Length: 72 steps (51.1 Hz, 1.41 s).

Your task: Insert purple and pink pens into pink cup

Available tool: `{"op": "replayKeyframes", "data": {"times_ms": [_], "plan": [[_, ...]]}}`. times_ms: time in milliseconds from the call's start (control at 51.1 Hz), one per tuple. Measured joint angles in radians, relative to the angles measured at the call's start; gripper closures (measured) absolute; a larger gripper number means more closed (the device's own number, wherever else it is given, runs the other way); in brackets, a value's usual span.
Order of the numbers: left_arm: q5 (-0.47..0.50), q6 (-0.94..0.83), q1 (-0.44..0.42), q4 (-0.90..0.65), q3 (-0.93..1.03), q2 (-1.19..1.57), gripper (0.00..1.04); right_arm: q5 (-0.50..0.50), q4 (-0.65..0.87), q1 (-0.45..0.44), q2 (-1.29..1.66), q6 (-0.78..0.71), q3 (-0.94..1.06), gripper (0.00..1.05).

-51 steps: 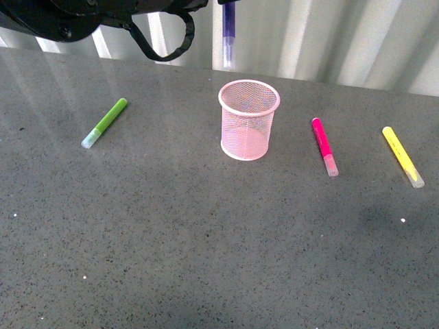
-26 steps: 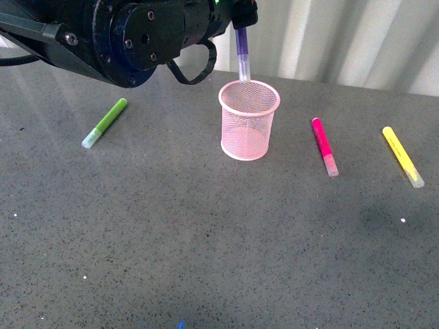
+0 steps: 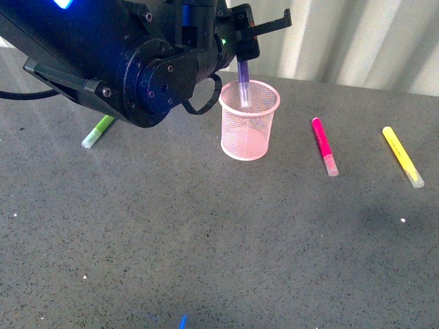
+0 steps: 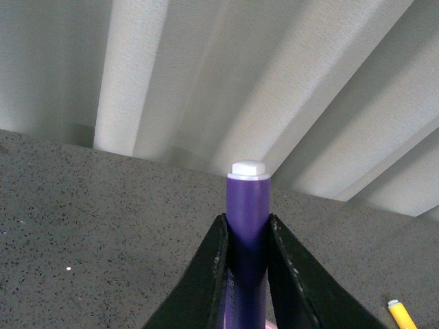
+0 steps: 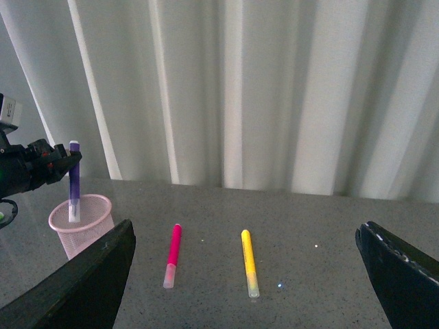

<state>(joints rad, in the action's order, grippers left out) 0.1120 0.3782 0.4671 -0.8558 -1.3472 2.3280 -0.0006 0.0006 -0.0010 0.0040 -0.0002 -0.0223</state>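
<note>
Left gripper point(image 4: 247, 274) clamps purple pen point(image 3: 243, 82) upright, low end (the cap) inside pink cup point(image 3: 250, 123) to drop straight; right gripper point(image 5: 245, 233) gapes, empty.

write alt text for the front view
The left gripper holds the purple pen upright, its lower end inside the pink cup. A pink pen and a yellow pen lie on the table right of it; a green pen shows partly behind the arm.
</note>
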Motion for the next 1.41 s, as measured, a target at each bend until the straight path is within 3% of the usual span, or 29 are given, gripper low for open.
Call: {"op": "replayKeyframes", "data": {"times_ms": [215,333,528,646,822,900,978,1018,1154,1213,1272,1409], "plan": [[-0.006,0.000,-0.001,-0.018,0.010,0.000,0.55,0.000,0.000,0.000,0.000,0.000,0.000,0.07],[-0.006,0.000,-0.006,-0.024,0.041,-0.008,0.32,0.000,0.000,0.000,0.000,0.000,0.000,0.07],[-0.037,-0.004,-0.026,0.034,0.087,-0.084,0.05,0.000,0.000,0.000,0.000,0.000,0.000,0.07],[-0.104,-0.014,-0.055,0.132,0.134,-0.208,0.07,0.000,0.000,0.000,0.000,0.000,0.000,0.07],[-0.395,-0.067,-0.176,0.360,0.341,-0.667,0.07,0.000,0.000,0.000,0.000,0.000,0.000,0.07],[-0.434,-0.085,-0.241,0.407,0.427,-0.830,0.07,0.000,0.000,0.000,0.000,0.000,0.000,0.07],[-0.504,-0.105,-0.358,0.491,0.537,-1.035,0.07,0.000,0.000,0.000,0.000,0.000,0.000,0.07],[-0.559,-0.111,-0.457,0.551,0.599,-1.149,0.07,0.000,0.000,0.000,0.000,0.000,0.000,0.07],[-0.678,-0.134,-0.697,0.663,0.676,-1.288,0.07,0.000,0.000,0.000,0.000,0.000,0.000,0.07],[-0.578,-0.205,-0.799,0.547,0.750,-1.326,0.16,0.000,0.000,0.000,0.000,0.000,0.000,0.07],[-0.551,-0.287,-0.888,0.406,0.856,-1.369,0.29,0.000,0.000,0.000,0.000,0.000,0.000,0.07],[-0.478,-0.346,-0.847,0.358,1.009,-1.486,0.56,-0.002,0.000,0.000,0.000,0.000,0.000,0.07]]}}
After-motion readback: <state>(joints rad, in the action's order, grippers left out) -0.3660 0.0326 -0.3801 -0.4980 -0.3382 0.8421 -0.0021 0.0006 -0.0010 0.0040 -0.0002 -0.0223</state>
